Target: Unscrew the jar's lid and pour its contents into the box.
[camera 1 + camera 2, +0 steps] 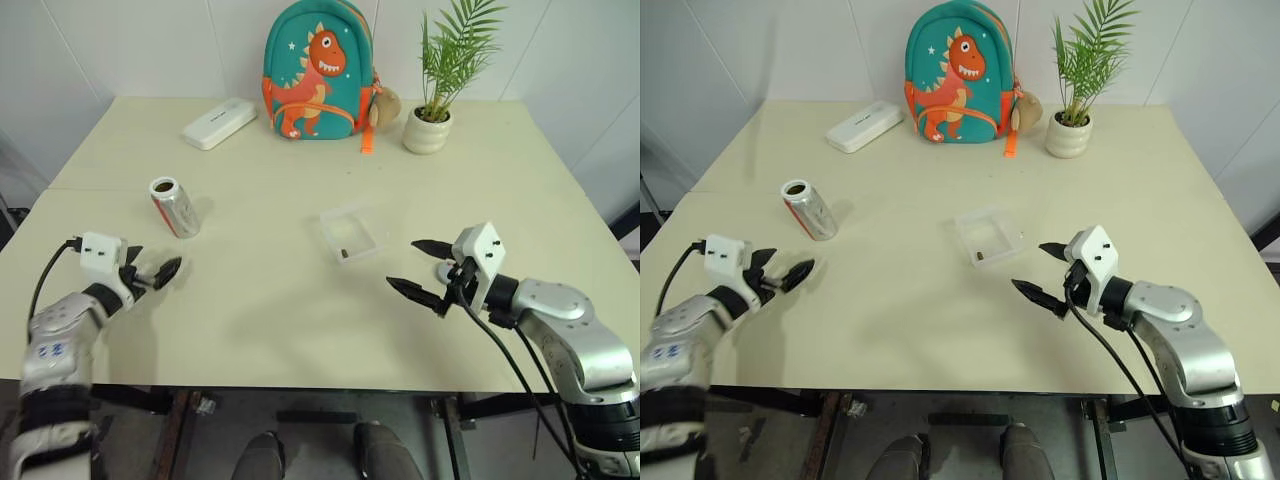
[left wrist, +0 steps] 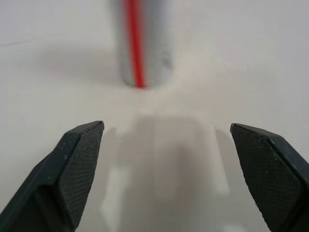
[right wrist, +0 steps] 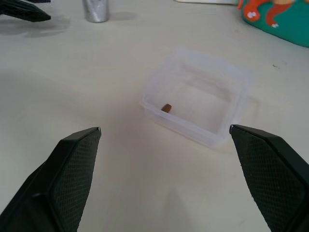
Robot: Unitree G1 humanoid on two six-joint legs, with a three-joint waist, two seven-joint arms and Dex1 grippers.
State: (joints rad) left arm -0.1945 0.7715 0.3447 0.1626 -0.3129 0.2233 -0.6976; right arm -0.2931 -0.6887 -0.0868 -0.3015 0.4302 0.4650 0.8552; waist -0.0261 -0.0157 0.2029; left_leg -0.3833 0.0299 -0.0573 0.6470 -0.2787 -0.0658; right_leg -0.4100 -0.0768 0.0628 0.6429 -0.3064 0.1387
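Pale worktop (image 1: 300, 330) seen from above. The jar (image 1: 176, 207), silvery w/ red-and-white label, stands upright on the robot's left side, mouth open, dark inside, no lid on it. It sits alone, nothing gripping it. The left end effector (image 1: 150, 275) hovers near it, on the robot's side of it, fingers spread wide & empty; the left wrist view looks straight at the jar's base, so the arm seems lined up w/ it though apart.

The box (image 1: 350, 232), clear plastic, shallow, rests near the worktop's centre. A small brown bit, the contents (image 3: 166, 108), lies inside against one wall. Judging by that, the pour looks done & the jar was prob. set down out of the way.

The right end effector (image 1: 420, 268) floats just beside the box, toward the robot's right, fingers wide apart, holding nothing, pointed at the box.

At the far edge: white oblong case (image 1: 219, 123), teal dinosaur backpack (image 1: 318, 70), potted plant (image 1: 432, 120).
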